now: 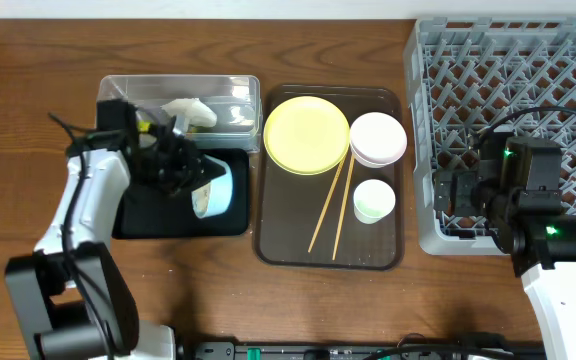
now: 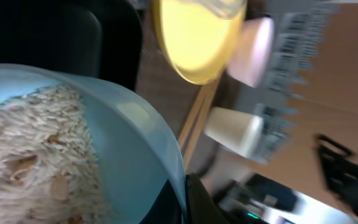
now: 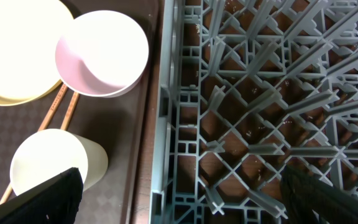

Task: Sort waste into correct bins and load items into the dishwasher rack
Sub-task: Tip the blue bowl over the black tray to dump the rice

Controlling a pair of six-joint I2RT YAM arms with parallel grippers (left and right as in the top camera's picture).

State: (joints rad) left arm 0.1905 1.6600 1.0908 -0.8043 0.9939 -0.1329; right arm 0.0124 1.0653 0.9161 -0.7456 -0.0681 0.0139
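Left gripper (image 1: 183, 165) jaws clamped on tilted light-blue bowl (image 1: 215, 187), white rice grains (image 2: 36, 149) inside, over shallow black rectangular tray-bin (image 1: 158, 222) at left, so likely the rice-dump step, next needs steeper tip; right gripper (image 3: 185, 196) jaws wide open, empty, above grey lattice rack (image 3: 260, 93).

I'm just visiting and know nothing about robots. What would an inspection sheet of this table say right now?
Surface: wooden table with a brown tray in the middle.
Job's things: light-blue bowl with rice in it, tilted over the black bin; tissue in the clear tub; yellow plate, white bowl, cup and chopsticks on the tray; grey rack, no dishes seen in it.
Clutter: nothing seen.
Grippers: left tool shut on the light-blue bowl; right tool open above the rack's edge.
Cables: black cables loop by both arms.
Surroundings: pale wall strip behind the table.
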